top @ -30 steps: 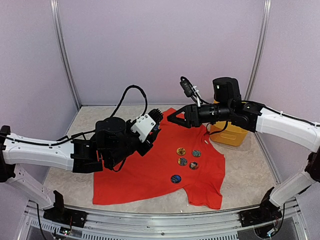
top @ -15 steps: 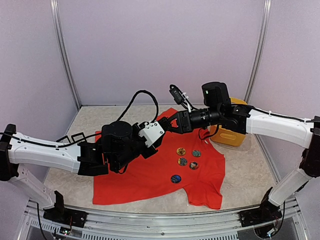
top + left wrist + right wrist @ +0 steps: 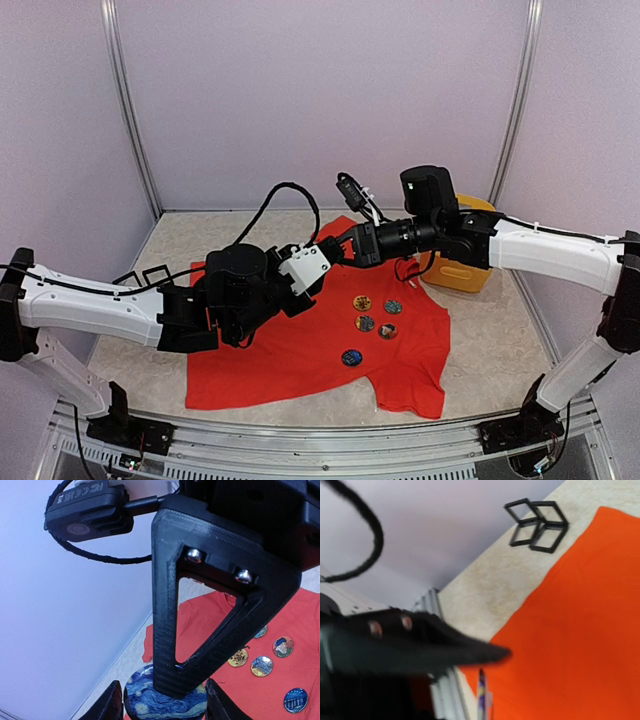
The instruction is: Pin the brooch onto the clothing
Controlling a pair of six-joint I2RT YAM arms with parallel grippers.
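Red T-shirt (image 3: 300,350) is lying flat across the middle of the tabletop (image 3: 480,340). At centre frame above it, the left tool (image 3: 165,709) is opening around a blue swirl-painted brooch (image 3: 145,700), while the right tool (image 3: 500,654), jaws closed, is overlapping the brooch's upper edge.

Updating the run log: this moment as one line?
brooch: midair between left gripper fingers, grip unclear | right gripper: shut at brooch | T-shirt: flat below
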